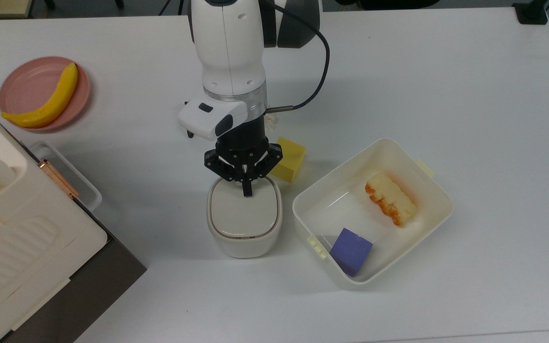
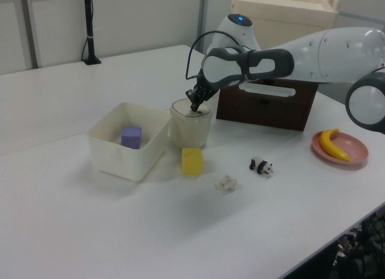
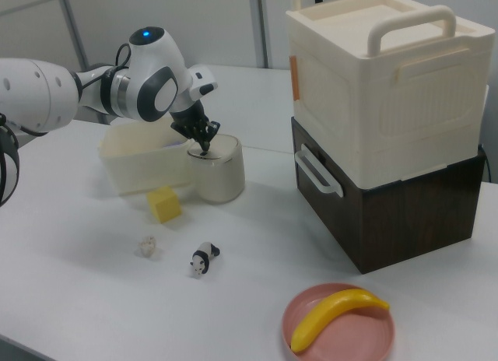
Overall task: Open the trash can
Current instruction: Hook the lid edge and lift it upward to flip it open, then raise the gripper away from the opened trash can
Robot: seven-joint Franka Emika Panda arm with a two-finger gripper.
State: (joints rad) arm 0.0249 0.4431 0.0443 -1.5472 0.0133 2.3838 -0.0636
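White table (image 1: 446, 71), pale wall panels (image 2: 138, 17), perhaps partitions, behind.

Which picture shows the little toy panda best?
The left view: the small black-and-white toy panda stands unobstructed on the white table. The right view shows it too, lying at an angle beside a small beige figure.
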